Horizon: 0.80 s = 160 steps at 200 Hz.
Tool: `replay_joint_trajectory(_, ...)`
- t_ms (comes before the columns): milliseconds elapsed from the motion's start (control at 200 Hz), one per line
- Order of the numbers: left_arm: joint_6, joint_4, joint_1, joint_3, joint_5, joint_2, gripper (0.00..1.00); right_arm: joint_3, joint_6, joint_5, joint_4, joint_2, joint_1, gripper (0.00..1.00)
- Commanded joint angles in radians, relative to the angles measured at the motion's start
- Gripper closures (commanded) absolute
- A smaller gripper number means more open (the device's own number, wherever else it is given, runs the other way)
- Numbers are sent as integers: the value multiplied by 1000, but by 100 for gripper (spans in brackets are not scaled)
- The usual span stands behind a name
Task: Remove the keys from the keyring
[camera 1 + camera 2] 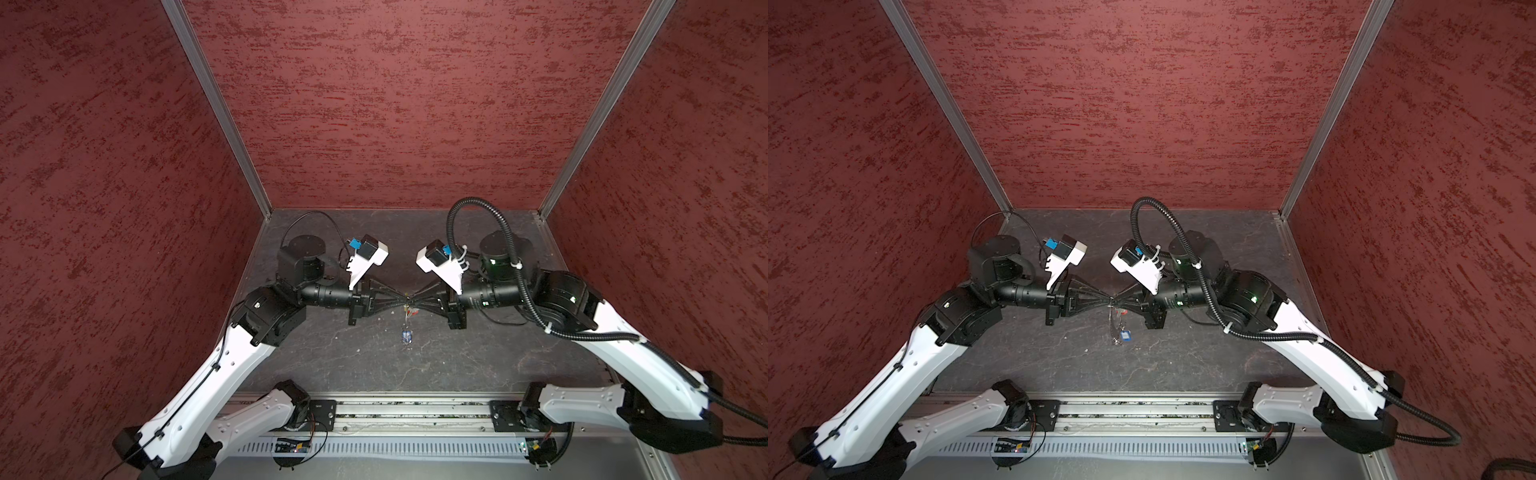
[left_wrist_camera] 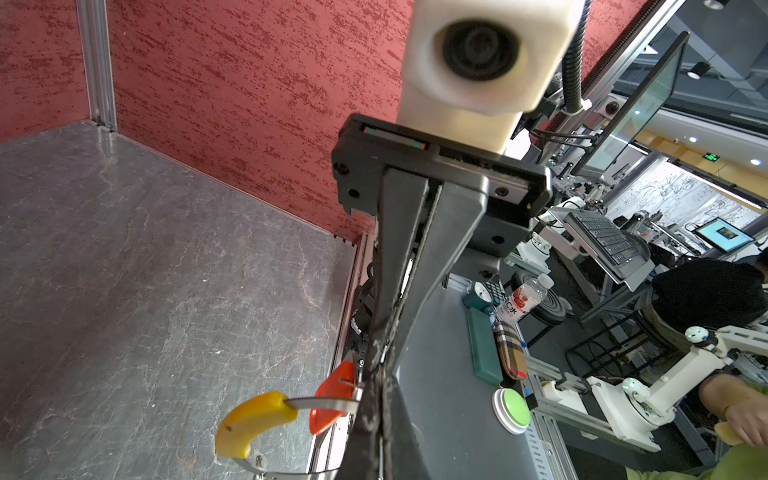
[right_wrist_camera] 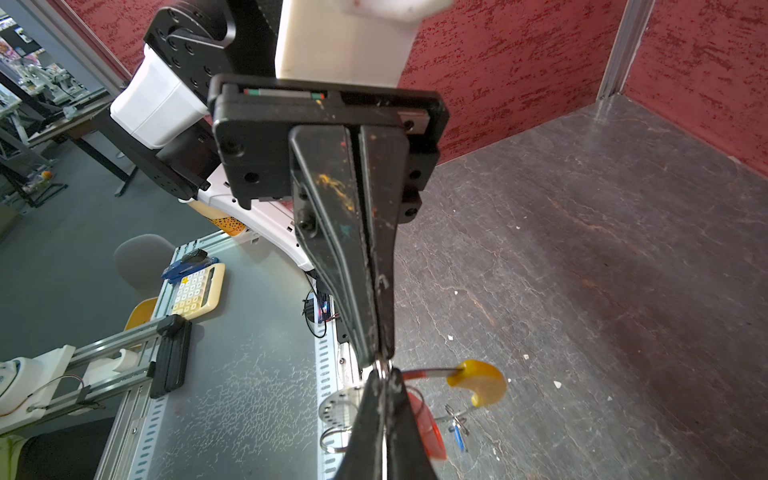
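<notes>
Near centre, the dark blue-tagged key (image 1: 406,336) dangles over the grey marbled table (image 1: 457,361). Just behind, left gripper (image 1: 402,296) and right gripper (image 1: 412,299) meet tip to tip, both pinched shut on the yellow-sectioned wire keyring (image 2: 257,419). The red-orange-tagged key (image 2: 332,399) hangs beside them. A clear plastic bottle (image 2: 523,299) has a red label too blurred to read.

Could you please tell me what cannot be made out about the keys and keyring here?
Pinch spot on the keyring: hidden between the shut tips of left gripper and right gripper, both wrist views.
Red-tagged key: partly behind the right gripper, right wrist view; blade unseen.
Blue-tagged key: small and indistinct in right wrist view, outside left wrist view.
Keyring's lower loop: cut off by the left wrist view's edge.
</notes>
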<state>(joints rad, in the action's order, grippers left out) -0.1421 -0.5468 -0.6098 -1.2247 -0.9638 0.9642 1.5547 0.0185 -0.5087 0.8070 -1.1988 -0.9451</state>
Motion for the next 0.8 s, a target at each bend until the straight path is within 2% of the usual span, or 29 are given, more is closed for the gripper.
replay_joint_trajectory(0,-5,39,-4,5,-21,2,100,36,-25,9,-12,-1,3,100)
replay_joint_trajectory(180,-45,127,-3,45,1,-31,100,31,-26,24,-32,12,3,100)
replay_joint_trajectory(306,-85,241,3,99,47,-74,100,5,-24,56,-80,43,3,71)
replay_joint_trajectory(401,-131,363,7,153,76,-110,100,-49,-12,66,-163,85,3,59)
replay_joint_trajectory(546,-162,439,9,182,90,-116,100,-199,39,93,-359,175,3,52)
replay_joint_trajectory(797,-184,500,7,214,125,-144,100,-512,138,94,-715,305,3,49)
